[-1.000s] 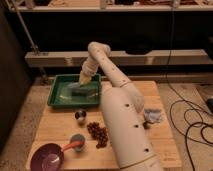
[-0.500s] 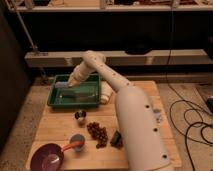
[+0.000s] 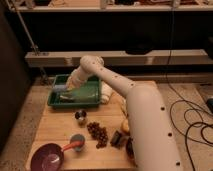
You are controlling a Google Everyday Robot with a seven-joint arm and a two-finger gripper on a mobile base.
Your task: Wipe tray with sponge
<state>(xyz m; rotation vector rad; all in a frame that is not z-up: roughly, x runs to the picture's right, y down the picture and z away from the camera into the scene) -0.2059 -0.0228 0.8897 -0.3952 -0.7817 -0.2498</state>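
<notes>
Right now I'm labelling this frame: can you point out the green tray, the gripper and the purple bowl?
green tray [image 3: 75,104]: camera view, on its front wall.
gripper [image 3: 60,91]: camera view, at its tip, above the tray's left end.
purple bowl [image 3: 38,158]: camera view, on its left inner wall.

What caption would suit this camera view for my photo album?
Robot's gripper above the green tray, near its left end as pictured, on a wooden table.

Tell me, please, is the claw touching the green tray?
Cannot tell. The camera view shows the claw above the left end of the tray, but neither contact nor a gap shows plainly.
</notes>
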